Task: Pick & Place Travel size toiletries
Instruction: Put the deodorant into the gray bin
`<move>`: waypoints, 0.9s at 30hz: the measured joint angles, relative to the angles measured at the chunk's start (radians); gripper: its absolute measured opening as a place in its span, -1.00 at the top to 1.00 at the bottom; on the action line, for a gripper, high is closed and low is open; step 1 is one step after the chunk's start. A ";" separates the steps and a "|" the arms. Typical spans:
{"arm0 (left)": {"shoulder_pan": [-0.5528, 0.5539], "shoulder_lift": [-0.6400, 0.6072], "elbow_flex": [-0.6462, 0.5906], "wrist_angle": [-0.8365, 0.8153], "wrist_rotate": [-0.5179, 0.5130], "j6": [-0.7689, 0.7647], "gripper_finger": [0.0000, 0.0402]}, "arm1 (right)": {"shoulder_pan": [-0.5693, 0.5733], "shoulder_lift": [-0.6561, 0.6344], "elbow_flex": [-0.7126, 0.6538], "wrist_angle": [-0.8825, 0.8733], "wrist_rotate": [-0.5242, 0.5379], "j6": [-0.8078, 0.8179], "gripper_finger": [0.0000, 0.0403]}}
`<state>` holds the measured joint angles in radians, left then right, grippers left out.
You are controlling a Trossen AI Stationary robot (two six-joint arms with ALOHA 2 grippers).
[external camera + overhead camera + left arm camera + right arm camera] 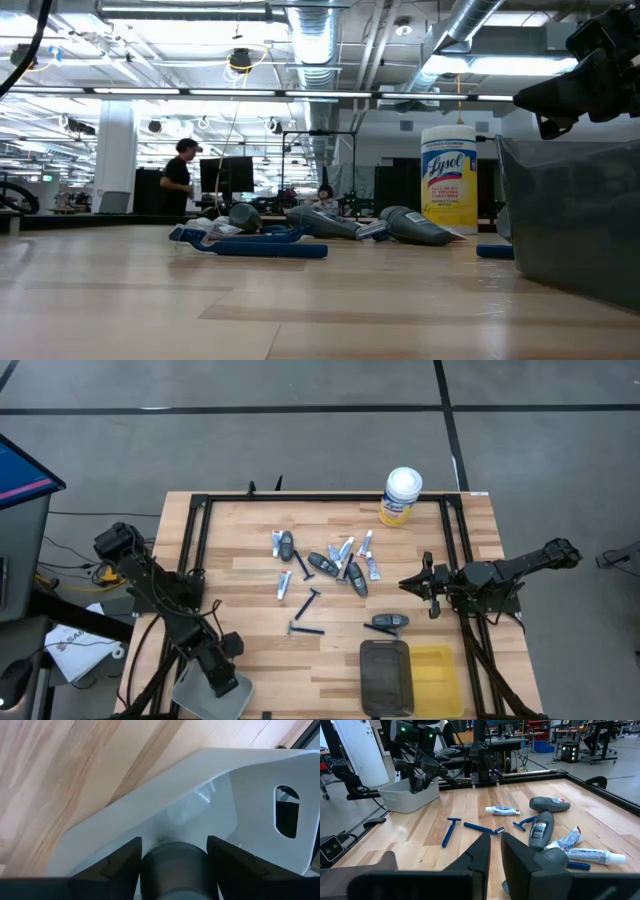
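Note:
My left gripper (222, 678) hangs over a pale grey bin (195, 698) at the table's near left corner, shut on a dark grey oblong piece (172, 870). The other travel size toiletries lie flat mid-table: white tubes (283, 584), blue razors (306, 601) and dark grey pieces (322, 565); one more dark grey piece (385, 621) lies nearer the right. My right gripper (404, 584) waits shut at the table's right side, pointing level toward them, with nothing between its fingers (480, 852). My left gripper pinches the dark grey piece's two sides (150, 865) between its two fingers (117, 865). The fingers come from above, slanting down. The piece hangs over the bin's inside (200, 805); whether it touches the bin's floor does not show.
A yellow canister with a white lid (401, 497) stands at the far right. A dark tray (385, 675) and a yellow tray (438, 675) lie side by side at the near right edge. A black frame (195, 530) runs round the tabletop. People stand in the room behind.

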<state>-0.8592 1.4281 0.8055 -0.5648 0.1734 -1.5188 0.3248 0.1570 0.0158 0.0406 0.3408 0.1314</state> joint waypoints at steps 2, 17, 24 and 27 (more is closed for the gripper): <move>0.000 0.000 0.000 0.000 0.000 0.001 -0.06 | 0.000 0.000 0.000 0.000 0.000 0.000 0.80; 0.003 -0.098 0.000 0.014 0.045 0.015 -0.28 | 0.000 0.000 0.000 0.000 0.000 0.000 0.80; 0.071 -0.257 0.000 0.062 -0.059 0.001 -0.38 | 0.000 0.000 0.000 0.000 0.000 0.000 0.80; 0.138 -0.350 0.000 0.105 -0.249 0.034 -0.38 | 0.000 0.000 0.000 0.000 0.000 0.000 0.80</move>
<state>-0.7216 1.0776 0.8055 -0.4601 -0.0752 -1.4844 0.3248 0.1567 0.0154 0.0410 0.3410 0.1314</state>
